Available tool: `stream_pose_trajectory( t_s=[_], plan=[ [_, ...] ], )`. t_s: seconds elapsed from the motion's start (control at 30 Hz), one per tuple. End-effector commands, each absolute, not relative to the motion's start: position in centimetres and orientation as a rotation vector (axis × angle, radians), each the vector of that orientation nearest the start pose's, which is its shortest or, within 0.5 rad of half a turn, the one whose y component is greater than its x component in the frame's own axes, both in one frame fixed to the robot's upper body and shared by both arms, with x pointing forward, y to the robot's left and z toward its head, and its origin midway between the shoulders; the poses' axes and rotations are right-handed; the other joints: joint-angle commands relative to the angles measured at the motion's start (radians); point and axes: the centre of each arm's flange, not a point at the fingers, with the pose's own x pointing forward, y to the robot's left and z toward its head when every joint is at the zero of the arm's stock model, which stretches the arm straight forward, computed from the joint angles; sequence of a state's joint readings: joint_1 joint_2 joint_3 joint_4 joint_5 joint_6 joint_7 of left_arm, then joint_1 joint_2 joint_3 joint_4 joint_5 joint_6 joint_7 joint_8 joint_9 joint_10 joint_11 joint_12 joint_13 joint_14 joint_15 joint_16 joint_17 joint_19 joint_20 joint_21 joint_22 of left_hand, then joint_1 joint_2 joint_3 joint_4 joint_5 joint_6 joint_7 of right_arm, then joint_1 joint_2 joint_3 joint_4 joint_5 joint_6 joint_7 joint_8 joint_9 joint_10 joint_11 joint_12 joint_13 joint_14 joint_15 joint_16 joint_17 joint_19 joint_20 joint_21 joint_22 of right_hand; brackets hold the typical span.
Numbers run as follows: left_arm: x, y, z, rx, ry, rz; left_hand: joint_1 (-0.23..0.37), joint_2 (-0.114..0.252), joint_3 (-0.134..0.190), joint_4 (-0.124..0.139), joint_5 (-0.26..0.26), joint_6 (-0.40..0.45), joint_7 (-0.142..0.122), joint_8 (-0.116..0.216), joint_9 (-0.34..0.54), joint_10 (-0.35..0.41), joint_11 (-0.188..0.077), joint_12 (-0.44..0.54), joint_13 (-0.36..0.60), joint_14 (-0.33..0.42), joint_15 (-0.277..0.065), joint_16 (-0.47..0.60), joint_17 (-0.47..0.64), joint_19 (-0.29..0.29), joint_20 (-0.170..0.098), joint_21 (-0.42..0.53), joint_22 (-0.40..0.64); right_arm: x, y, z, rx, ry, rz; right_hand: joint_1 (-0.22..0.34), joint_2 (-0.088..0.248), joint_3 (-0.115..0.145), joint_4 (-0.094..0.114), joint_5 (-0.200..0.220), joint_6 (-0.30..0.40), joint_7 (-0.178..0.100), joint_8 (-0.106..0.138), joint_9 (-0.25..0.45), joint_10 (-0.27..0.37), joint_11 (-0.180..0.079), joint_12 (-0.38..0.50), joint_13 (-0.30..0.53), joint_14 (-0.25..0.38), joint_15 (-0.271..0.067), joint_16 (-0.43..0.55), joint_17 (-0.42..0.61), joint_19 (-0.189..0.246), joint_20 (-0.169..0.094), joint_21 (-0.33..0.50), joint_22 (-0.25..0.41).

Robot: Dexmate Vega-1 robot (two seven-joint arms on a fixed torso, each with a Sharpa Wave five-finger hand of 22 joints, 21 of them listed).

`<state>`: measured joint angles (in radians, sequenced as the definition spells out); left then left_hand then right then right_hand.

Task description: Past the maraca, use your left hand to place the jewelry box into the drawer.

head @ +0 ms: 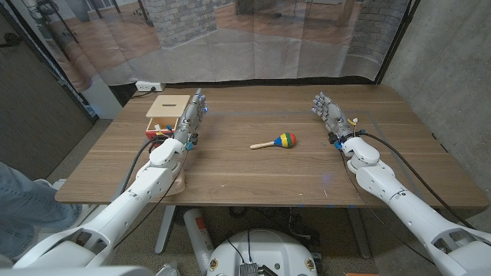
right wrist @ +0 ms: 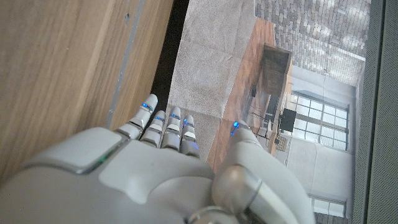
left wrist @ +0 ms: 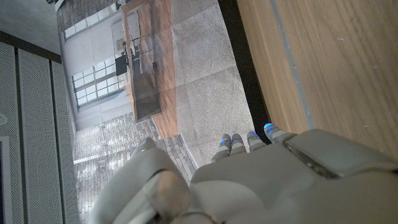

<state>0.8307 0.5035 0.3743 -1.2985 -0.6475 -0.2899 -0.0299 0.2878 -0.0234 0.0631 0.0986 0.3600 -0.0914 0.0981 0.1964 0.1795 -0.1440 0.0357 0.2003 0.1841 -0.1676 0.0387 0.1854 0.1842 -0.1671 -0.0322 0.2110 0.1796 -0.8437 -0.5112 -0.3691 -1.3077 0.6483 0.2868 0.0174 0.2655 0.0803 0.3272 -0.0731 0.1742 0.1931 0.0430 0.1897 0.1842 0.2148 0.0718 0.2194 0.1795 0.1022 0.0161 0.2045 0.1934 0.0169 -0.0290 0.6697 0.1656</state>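
Beside the drawer my left robot hand waits, fingers apart, empty — maraca further off — ready to reach in.

Even soft daylight, faint shadows; wrist views' foreground blurred.

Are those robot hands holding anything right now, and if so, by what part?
No, nothing is held. The left hand stands beside the wooden box with fingers extended, and the right hand is open over bare table. The maraca lies untouched between them.
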Motion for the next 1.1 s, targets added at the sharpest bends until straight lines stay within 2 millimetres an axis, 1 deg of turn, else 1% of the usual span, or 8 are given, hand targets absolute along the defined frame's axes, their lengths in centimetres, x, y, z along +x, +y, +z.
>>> stream_pose_trajectory(
  t_s=[0.03,0.27,0.47,0.77,1.1],
  plan=[
    [65.4,28.2,-2.1,-0.036,-0.604,-0.216,0.010,0.002,-0.001,0.007,0.004,-0.004,0.000,0.006,0.005,-0.006,0.001,0.007,0.003,-0.031,0.000,0.005,0.001,-0.075,-0.021,0.006,0.003,64.9,-28.9,-2.9,0.038,-0.594,0.191,0.007,-0.001,0.004,-0.001,0.005,0.005,0.000,0.006,0.001,0.007,0.002,0.006,0.005,0.009,-0.001,0.004,0.001,0.001,-0.023,0.003,0.005],
    [65.4,28.2,-2.2,-0.028,-0.600,-0.214,0.010,0.003,-0.003,0.007,0.004,-0.003,-0.001,0.005,0.005,-0.005,0.001,0.007,0.003,-0.028,-0.001,0.006,0.001,-0.075,-0.020,0.005,0.003,64.9,-28.9,-2.9,0.044,-0.591,0.190,0.007,-0.001,0.002,-0.002,0.004,0.005,0.001,0.005,0.001,0.007,0.000,0.005,0.005,0.009,-0.001,0.003,0.001,0.002,-0.023,-0.001,0.005],
    [65.1,27.9,-1.8,-0.015,-0.610,-0.213,0.011,0.004,-0.004,0.007,0.004,0.000,-0.002,0.006,0.005,0.000,0.001,0.009,0.003,-0.023,-0.001,0.008,0.001,-0.075,-0.015,0.004,0.003,64.9,-29.0,-3.0,0.037,-0.586,0.191,0.007,0.000,0.001,-0.003,0.004,0.005,0.001,0.005,0.001,0.007,0.000,0.004,0.005,0.009,-0.001,0.003,0.001,0.002,-0.022,-0.004,0.005],
    [63.7,27.4,-0.9,0.038,-0.625,-0.216,0.014,0.007,-0.004,0.006,0.004,0.004,-0.002,0.007,0.005,0.005,0.002,0.010,0.003,-0.022,0.000,0.008,0.001,-0.075,-0.009,0.003,0.004,64.9,-29.2,-3.1,0.033,-0.586,0.192,0.007,0.002,0.000,-0.004,0.004,0.006,0.000,0.005,0.001,0.011,0.001,0.005,0.005,0.010,0.000,0.003,0.001,0.003,-0.020,-0.009,0.005],
    [62.4,27.5,-0.7,0.074,-0.640,-0.219,0.017,0.011,-0.004,0.005,0.004,0.008,-0.001,0.007,0.006,0.008,0.003,0.010,0.003,-0.018,0.001,0.009,0.001,-0.073,-0.007,0.003,0.004,64.5,-29.5,-3.2,0.039,-0.590,0.181,0.006,0.002,-0.003,-0.004,0.004,0.005,0.000,0.004,0.001,0.010,-0.001,0.004,0.005,0.009,0.000,0.003,0.001,0.003,-0.019,-0.014,0.005]
  ],
)
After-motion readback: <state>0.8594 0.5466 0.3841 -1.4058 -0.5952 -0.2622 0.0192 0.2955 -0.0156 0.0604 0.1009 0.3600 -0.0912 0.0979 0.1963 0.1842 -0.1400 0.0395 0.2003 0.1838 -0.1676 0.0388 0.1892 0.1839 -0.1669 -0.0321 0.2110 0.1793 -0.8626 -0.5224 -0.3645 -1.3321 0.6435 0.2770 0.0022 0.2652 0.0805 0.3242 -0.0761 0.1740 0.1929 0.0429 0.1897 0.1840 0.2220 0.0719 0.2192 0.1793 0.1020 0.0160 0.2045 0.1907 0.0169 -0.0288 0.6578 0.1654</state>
